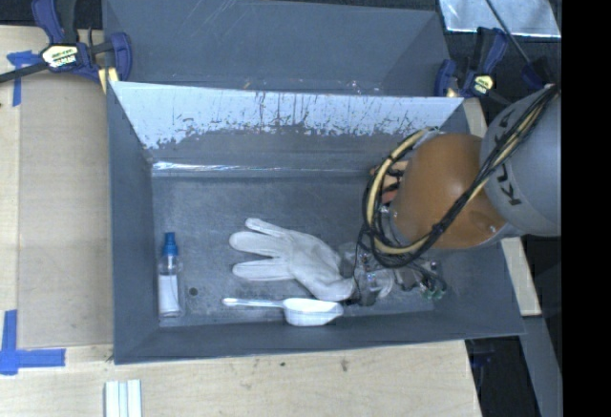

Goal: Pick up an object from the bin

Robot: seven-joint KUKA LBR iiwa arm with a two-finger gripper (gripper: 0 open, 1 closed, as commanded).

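A: What else was lying about?
B: A small clear bottle [169, 277] with a blue cap, the cap end uppermost in the view.
A: Anything near that bottle?
B: A white plastic spoon [307, 312], to the bottle's right and apart from it, its handle pointing back toward the bottle.

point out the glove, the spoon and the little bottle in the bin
white glove [286, 258]: camera view, on its palm
white spoon [310, 312]: camera view, on its bowl
small bottle [169, 289]: camera view, on its clear body
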